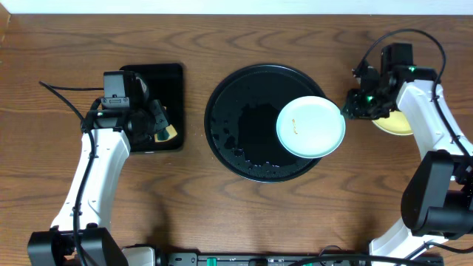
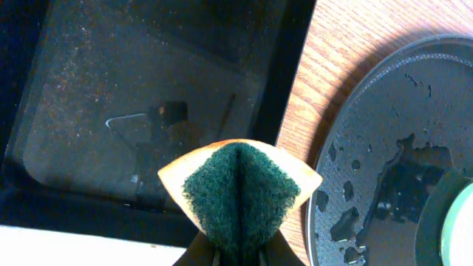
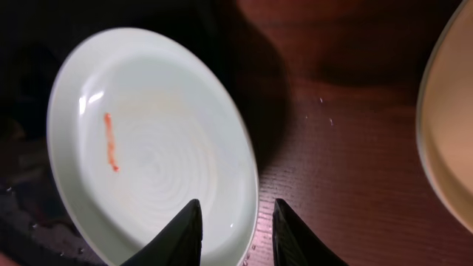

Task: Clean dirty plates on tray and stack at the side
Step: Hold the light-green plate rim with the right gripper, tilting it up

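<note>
Tray point(image 1: 229, 125) held one smeared mint plate point(image 1: 310, 127) at its right rim; right gripper point(image 3: 236, 229) jaws stood apart astride the plate's edge. Left gripper point(image 2: 236, 255) pinched a sponge point(image 2: 240, 192) above the rectangular tray point(image 2: 111, 89).

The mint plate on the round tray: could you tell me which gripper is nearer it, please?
Right. The right gripper straddles the rim of the mint plate; the left gripper holds a sponge over the rectangular tray, beyond the round tray.

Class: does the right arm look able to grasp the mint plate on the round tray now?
Probably yes: its open fingers straddle the near rim of the mint plate, with nothing in between.
</note>
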